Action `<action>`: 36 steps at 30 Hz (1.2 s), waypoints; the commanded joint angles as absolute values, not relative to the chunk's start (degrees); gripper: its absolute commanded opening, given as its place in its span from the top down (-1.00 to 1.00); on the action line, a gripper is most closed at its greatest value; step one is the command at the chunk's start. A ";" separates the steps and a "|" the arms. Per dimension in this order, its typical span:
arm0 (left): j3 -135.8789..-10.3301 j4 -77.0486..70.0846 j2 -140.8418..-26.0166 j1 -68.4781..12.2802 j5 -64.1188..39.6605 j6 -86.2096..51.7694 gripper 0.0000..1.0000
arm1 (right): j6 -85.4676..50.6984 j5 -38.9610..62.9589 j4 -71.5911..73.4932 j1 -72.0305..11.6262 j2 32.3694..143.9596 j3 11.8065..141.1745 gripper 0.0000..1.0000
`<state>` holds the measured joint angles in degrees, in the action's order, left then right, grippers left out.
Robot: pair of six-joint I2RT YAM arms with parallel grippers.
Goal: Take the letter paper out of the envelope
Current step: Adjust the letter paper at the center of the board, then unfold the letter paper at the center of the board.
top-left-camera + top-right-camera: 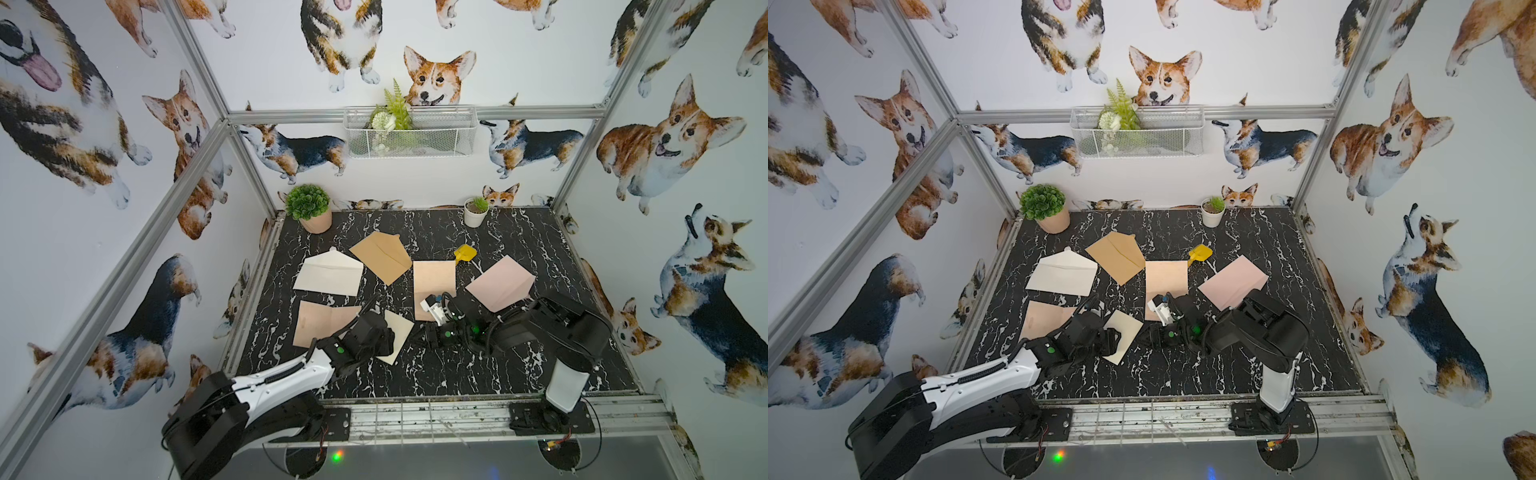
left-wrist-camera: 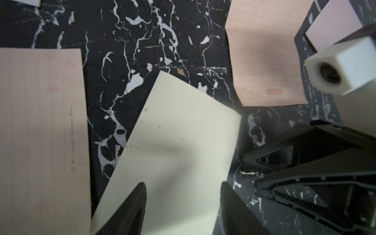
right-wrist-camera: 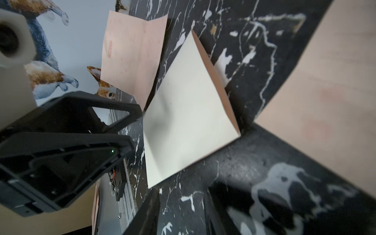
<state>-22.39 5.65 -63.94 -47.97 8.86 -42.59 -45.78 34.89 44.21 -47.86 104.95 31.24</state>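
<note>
**Top views.** The black marble-pattern table (image 1: pixel 540 249) carries three envelopes: one white envelope (image 1: pixel 328 276), one brown kraft envelope (image 1: pixel 382 257) and one pink envelope (image 1: pixel 498 284). All three have the flap open.

There are three sheets of letter paper, and all lie outside the envelopes:
- one folded cream letter sheet (image 1: pixel 399 332)
- one pink lined sheet on the left (image 1: pixel 322 324)
- one pink lined sheet in the centre (image 1: pixel 434 278)

The cream sheet lies between the two arms. Its long axis runs from near-left to far-right, in both top views (image 1: pixel 1125 332).

Also present are two potted plants, one small yellow object (image 1: pixel 465 252) and one white wire basket (image 1: pixel 409 133) on the back wall.

The left gripper (image 1: pixel 387 336) covers the near-left end of the cream sheet. The right gripper (image 1: pixel 420 334) sits just beside the sheet's right edge. Jaw opening cannot be read from here.

**Left wrist view.** The two left fingers (image 2: pixel 140 203) stand moderately apart above the cream sheet (image 2: pixel 173 132) and pinch nothing. The sheet bows upward slightly. The right gripper (image 2: pixel 251 172) is beside the sheet's edge. A gap shows between its two fingers, with only table behind it.

**Right wrist view.** The right gripper's own fingers (image 3: pixel 211 203) are blurred. They stand partly apart, with bare table between them. The cream sheet (image 3: pixel 189 114) shows a pinkish inner face along one edge. The left gripper (image 3: pixel 133 128) has its jaws spread at the sheet's far edge. Whether it touches the sheet cannot be told.
</note>
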 commanded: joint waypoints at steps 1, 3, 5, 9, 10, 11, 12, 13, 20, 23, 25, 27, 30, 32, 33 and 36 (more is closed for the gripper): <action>-21.71 2.65 -64.39 -47.74 11.76 -42.02 -0.21 | -48.63 35.55 46.21 -47.81 106.28 33.06 0.21; -21.93 2.76 -63.99 -47.67 12.19 -41.37 -0.21 | -48.28 35.42 45.50 -47.81 106.30 33.68 0.22; -22.36 3.29 -64.13 -47.42 12.63 -40.57 -0.21 | -48.07 35.34 44.86 -47.81 106.27 33.92 0.22; -23.06 3.25 -65.86 -46.95 12.59 -39.27 -0.21 | -47.67 35.33 44.04 -47.86 106.36 34.43 0.22; -23.19 2.95 -66.44 -46.89 12.36 -38.95 -0.21 | -47.64 35.33 43.78 -47.81 106.43 34.58 0.22; -23.38 2.67 -66.87 -46.69 12.22 -38.72 -0.21 | -47.44 35.33 43.56 -47.81 106.43 34.63 0.22; -23.47 2.49 -67.16 -46.66 12.09 -38.67 -0.21 | -47.33 35.33 43.19 -47.81 106.38 34.78 0.22; -23.49 1.95 -67.41 -46.38 11.89 -38.58 -0.21 | -47.20 35.25 42.91 -47.81 106.41 34.93 0.22; -24.09 0.47 -69.20 -44.84 10.79 -36.83 -0.21 | -46.49 34.63 42.14 -47.81 106.43 34.98 0.22; -23.65 -0.51 -68.96 -43.95 9.15 -36.42 -0.22 | -46.61 34.45 42.45 -47.81 106.68 35.11 0.21; -23.39 -0.72 -68.25 -43.79 8.58 -36.47 -0.22 | -46.84 34.53 42.92 -47.81 107.05 35.43 0.22; -23.13 -0.75 -67.45 -43.80 8.35 -36.39 -0.22 | -47.17 34.62 43.49 -47.81 107.47 35.81 0.22; -22.67 -0.26 -66.38 -43.32 8.53 -35.97 -0.22 | -47.36 34.80 43.68 -47.81 107.84 36.46 0.22; -21.87 -0.59 -65.94 -42.52 8.08 -35.99 -0.22 | -47.34 34.89 43.55 -47.81 107.93 36.75 0.22; -21.45 -1.13 -65.85 -42.04 7.44 -36.20 -0.22 | -47.28 34.89 43.43 -47.81 107.93 36.80 0.21; -19.80 -3.72 -66.37 -40.08 4.46 -37.03 -0.22 | -47.22 34.83 43.29 -47.81 107.54 36.58 0.22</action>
<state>-21.06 -0.51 -66.15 -41.69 7.38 -36.40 -46.63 34.65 42.30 -47.86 107.77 36.40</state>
